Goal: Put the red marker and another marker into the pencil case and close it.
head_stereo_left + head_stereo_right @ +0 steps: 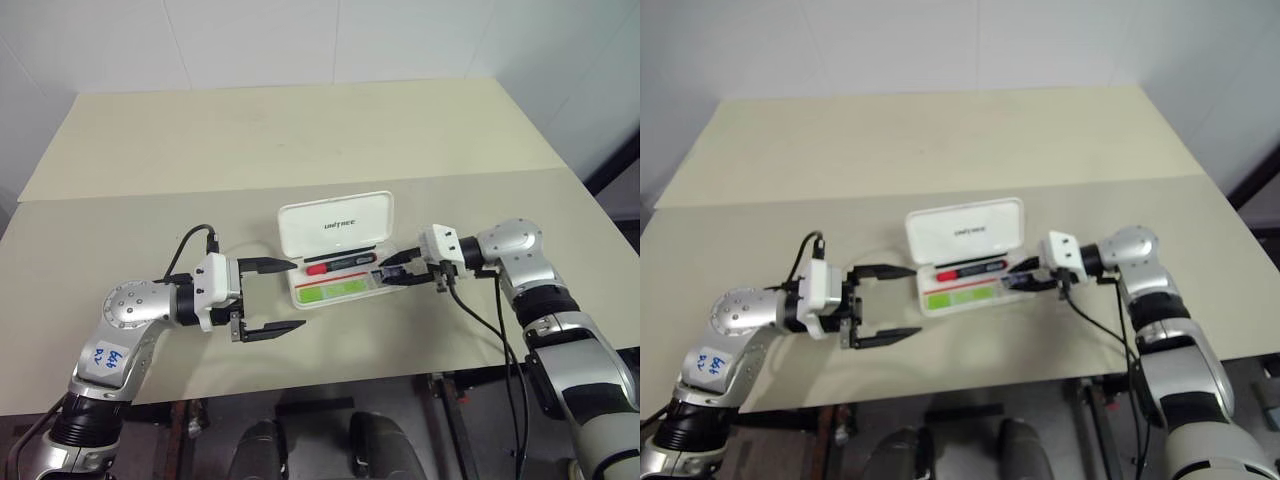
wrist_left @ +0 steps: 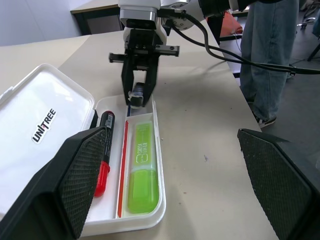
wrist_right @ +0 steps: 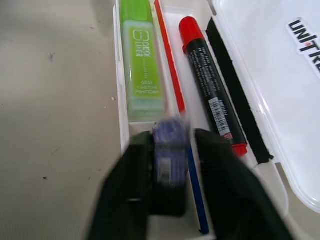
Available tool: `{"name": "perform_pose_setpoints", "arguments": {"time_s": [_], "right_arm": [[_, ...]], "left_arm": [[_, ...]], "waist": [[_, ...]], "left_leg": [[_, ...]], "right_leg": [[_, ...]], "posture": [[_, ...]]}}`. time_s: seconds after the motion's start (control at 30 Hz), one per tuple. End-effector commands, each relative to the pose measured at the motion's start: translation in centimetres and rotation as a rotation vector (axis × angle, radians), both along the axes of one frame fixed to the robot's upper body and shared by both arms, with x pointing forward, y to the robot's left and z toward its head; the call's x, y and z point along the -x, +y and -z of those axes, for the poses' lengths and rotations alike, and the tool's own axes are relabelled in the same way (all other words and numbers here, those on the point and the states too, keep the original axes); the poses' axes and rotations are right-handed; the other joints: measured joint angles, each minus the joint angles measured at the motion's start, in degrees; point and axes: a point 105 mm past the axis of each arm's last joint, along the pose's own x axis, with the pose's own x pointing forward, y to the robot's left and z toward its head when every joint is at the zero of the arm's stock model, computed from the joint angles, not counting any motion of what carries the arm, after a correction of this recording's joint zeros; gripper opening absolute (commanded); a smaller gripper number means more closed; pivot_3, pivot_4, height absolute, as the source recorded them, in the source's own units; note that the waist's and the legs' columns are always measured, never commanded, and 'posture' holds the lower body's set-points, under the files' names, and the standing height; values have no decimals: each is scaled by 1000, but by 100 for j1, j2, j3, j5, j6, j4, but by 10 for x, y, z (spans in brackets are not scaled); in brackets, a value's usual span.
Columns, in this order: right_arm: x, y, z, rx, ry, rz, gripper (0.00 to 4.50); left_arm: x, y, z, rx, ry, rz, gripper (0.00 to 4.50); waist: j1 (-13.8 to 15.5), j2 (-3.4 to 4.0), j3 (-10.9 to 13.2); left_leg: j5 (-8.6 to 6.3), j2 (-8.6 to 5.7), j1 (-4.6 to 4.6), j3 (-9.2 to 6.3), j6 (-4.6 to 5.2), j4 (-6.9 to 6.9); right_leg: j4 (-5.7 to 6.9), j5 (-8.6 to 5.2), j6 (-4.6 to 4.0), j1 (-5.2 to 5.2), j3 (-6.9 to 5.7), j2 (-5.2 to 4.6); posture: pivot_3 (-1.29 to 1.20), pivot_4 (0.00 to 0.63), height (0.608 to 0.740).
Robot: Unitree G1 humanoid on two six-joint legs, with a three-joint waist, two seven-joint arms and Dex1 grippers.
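Black right gripper [image 3: 172, 165] around small block [image 3: 169, 150]

Open case [image 1: 336, 250] mid-table [image 1: 300, 130], lid behind tray. In tray: marker [image 1: 340, 266] behind, highlighter [image 1: 335, 291] in front, small block [image 3: 169, 145] at right end. 2 grippers flanking: left [image 1: 270, 297], right [image 1: 392, 275].

Silver-grey jointed arms with black bands; white wrist housings; left gripper [image 1: 271, 298] and right gripper [image 1: 393, 272] black-fingered; black cables; blue-inked label.
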Motion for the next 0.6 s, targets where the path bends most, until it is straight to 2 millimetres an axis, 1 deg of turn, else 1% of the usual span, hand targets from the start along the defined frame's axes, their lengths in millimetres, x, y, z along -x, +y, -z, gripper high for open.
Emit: {"name": "perform_pose_setpoints", "arguments": {"time_s": [0.03,0.17,0.3,0.43,0.5,0.6], "right_arm": [[3,3,-11,22,-20,-76,2940],[1,5,-16,7,-45,-78,4424],[-1,7,-29,-28,-88,-76,4472],[1,2,-45,-91,-113,-53,4472],[4,-3,-49,-105,-118,-41,4472],[13,-24,-59,-149,-114,28,4472]], "left_arm": [[3,1,-10,1,-48,-2,4500],[1,1,-11,1,-53,-3,4500],[-1,1,-12,2,-58,-2,4500],[-4,1,-13,5,-65,-4,4500],[-5,2,-14,4,-67,-4,4500],[-8,4,-15,7,-74,-11,4500]], "waist": [[0,0,0],[-1,0,0],[0,0,0],[5,2,1],[19,2,1],[54,2,1]], "left_leg": [[0,0,0,0,0,0],[0,0,0,0,0,0],[0,0,0,0,-1,-1],[0,0,-1,0,-1,0],[0,0,-1,0,-1,-1],[-2,0,-4,-4,-1,-2]], "right_leg": [[0,0,0,0,0,0],[0,0,0,0,0,0],[-1,0,0,-1,0,0],[0,0,0,-1,0,-1],[-1,0,0,0,0,-1],[-5,0,0,1,-5,-2]], "posture": [[0,150,740],[0,150,740],[0,150,740],[0,150,740],[0,150,740],[0,150,740]]}}
